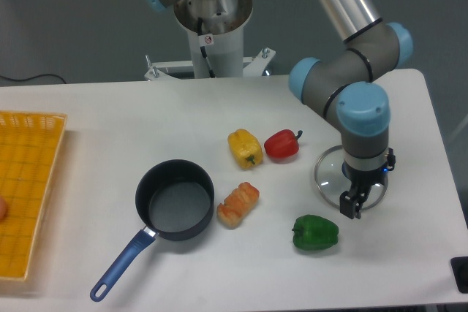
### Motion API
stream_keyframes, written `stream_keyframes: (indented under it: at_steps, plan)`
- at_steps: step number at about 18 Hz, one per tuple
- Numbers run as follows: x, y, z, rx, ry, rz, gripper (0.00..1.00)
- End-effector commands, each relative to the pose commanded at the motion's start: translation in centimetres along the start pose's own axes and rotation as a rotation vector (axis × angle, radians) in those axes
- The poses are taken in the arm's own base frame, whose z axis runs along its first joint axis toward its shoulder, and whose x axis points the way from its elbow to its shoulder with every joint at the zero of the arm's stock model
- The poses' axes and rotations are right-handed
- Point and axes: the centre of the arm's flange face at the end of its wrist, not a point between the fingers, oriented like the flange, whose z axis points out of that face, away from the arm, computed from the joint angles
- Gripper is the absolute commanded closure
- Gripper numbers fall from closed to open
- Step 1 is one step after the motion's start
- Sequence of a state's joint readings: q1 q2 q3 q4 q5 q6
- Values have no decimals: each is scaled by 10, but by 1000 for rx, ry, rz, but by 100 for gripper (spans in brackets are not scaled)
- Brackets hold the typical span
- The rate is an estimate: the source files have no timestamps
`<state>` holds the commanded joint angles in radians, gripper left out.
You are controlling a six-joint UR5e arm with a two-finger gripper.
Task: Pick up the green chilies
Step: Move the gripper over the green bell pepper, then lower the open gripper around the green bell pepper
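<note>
White tabletop (pixel 110 115) fills most of the view, with a grey wall behind it and the arm's pedestal at the far edge. Judging by how things lie, the task is barely begun: the green chilies (pixel 315 232) — one glossy, lumpy green pepper — sit untouched on the table near the front, right of centre, and nothing is lifted. The gripper (pixel 352 204) hangs just above and to the right of them, over the near rim of a glass lid (pixel 327 169), close to the pepper but apart from it. Its fingers point down and hold nothing that I can see; whether they are spread or pressed together I cannot tell at this angle. What is left, as I read it, is everything that counts — lining up over the pepper, descending, closing and lifting.

As for containers, the yellow basket (pixel 29 188) at the left edge shows only a sliver of something pale-orange at its left side, too cropped to name. The dark saucepan (pixel 175 200) with a blue handle, left of centre, looks empty.
</note>
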<state>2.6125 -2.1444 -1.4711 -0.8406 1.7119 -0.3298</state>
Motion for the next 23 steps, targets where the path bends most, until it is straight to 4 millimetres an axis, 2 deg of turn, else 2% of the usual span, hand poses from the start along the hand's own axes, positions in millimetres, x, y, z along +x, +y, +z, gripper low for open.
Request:
stream_keyframes:
  at_steps: [1, 4, 6, 8, 10, 23]
  plan:
    - [12, 7, 3, -7, 4, 29, 0]
    - [31, 16, 3, -6, 12, 157, 0]
    - [39, 23, -2, -6, 16, 414, 0]
    - [38, 28, -10, -4, 30, 691, 0]
    - [34, 32, -11, -9, 27, 860, 0]
    - [27, 27, -1, -18, 10, 1523, 0]
